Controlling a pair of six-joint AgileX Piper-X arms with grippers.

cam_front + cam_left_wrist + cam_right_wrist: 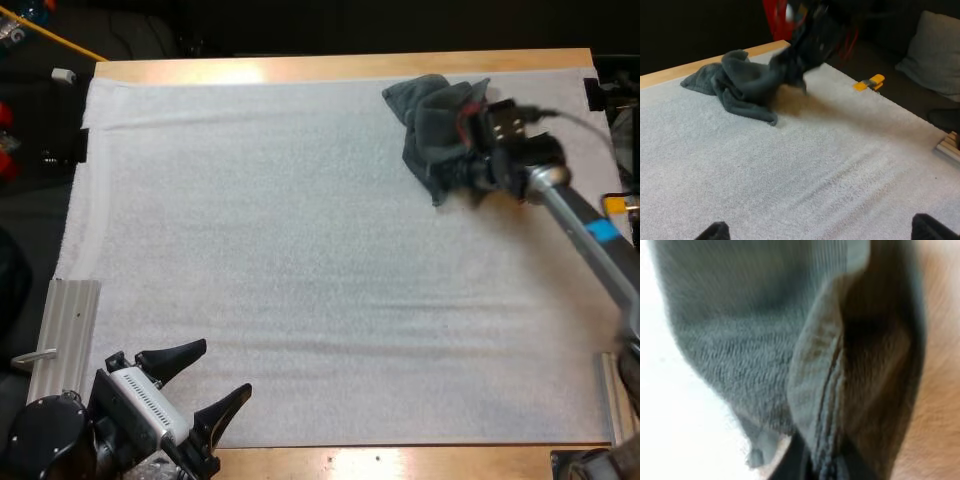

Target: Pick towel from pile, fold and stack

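Gripping one edge of the crumpled towel [428, 120], the right pincer [463, 130] has the rest lying just ahead on the mat [300, 250]; the left pincer [222, 368] stands open, well apart.

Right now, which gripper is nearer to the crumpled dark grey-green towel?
Right. The right gripper grips the crumpled dark grey-green towel at the white mat's far right; the left gripper sits open at the near left corner, far from it.
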